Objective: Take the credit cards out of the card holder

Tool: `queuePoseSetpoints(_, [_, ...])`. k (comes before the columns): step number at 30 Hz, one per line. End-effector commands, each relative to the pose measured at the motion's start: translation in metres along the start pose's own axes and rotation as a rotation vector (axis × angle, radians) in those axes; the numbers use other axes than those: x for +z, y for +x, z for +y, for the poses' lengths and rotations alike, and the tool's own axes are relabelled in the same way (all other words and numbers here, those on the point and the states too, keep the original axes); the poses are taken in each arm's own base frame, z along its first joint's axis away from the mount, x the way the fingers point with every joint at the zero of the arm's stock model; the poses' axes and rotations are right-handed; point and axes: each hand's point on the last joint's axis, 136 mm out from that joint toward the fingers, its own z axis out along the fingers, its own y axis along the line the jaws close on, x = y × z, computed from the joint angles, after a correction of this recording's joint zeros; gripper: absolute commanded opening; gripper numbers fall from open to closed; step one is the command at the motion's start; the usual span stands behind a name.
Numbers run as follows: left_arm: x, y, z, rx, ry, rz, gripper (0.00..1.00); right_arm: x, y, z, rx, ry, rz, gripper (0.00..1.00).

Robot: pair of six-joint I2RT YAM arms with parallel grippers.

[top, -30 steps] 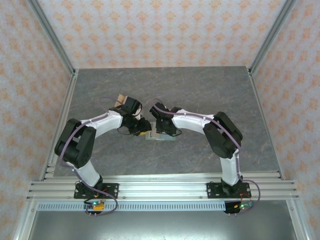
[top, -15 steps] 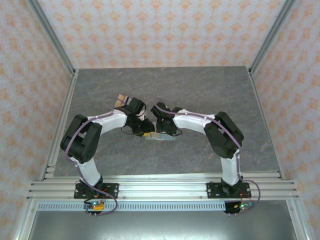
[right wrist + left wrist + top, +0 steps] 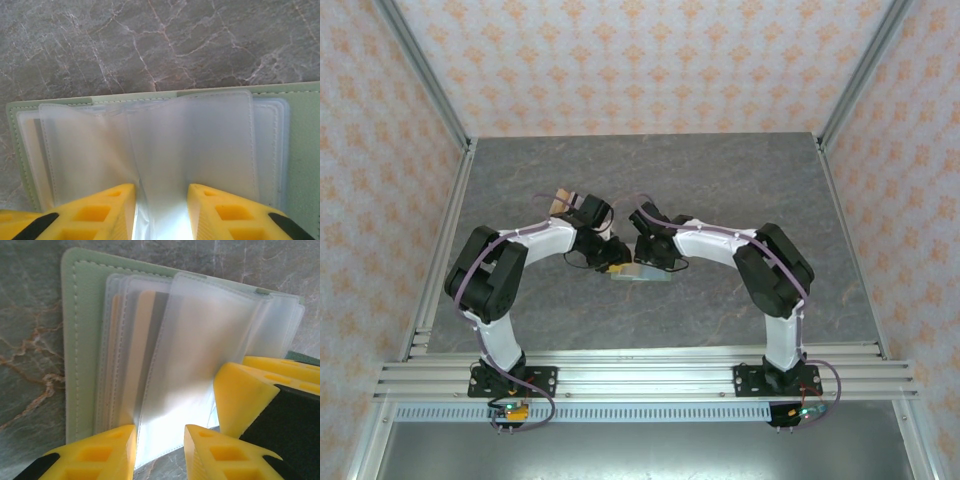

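The card holder [image 3: 642, 277] lies open on the table between both grippers, with a sage-green cover [image 3: 80, 340] and fanned clear sleeves. A tan credit card [image 3: 145, 330] sits inside one sleeve, beside a grey one. My left gripper [image 3: 160, 432] is open, its jaws either side of a clear sleeve's edge with a gap on each side. My right gripper [image 3: 161, 190] is open too, straddling a raised sleeve fold above the green cover [image 3: 305, 150]. Its yellow finger [image 3: 245, 395] rests on the sleeves. In the top view the left gripper [image 3: 610, 262] and the right gripper [image 3: 645, 262] nearly touch.
A small tan stack of cards [image 3: 560, 200] lies on the grey marble table [image 3: 720, 180] just behind the left wrist. Aluminium posts and patterned walls enclose the table on three sides. The arm bases stand on the rail at the near edge.
The left arm's elbow has swung a little toward the centre and the right arm has shifted slightly. Both grippers stay at the holder.
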Motion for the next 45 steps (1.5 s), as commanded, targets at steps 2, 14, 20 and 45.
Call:
queuePoseSetpoints(2, [0.001, 0.000, -0.024, 0.035, 0.106, 0.034, 0.32, -0.003, 0.002, 0.000, 0.049, -0.067, 0.023, 0.37])
queuePoseSetpoints(14, [-0.006, -0.001, -0.078, 0.104, 0.309, 0.021, 0.34, -0.071, -0.020, -0.004, 0.111, -0.173, -0.120, 0.47])
queuePoseSetpoints(20, [0.000, 0.000, -0.101, 0.143, 0.326, 0.022, 0.36, -0.091, -0.027, -0.034, 0.148, -0.068, -0.229, 0.46])
queuePoseSetpoints(45, [-0.043, -0.033, -0.020, 0.021, 0.040, -0.153, 0.42, -0.070, -0.011, -0.013, -0.008, 0.012, -0.125, 0.46])
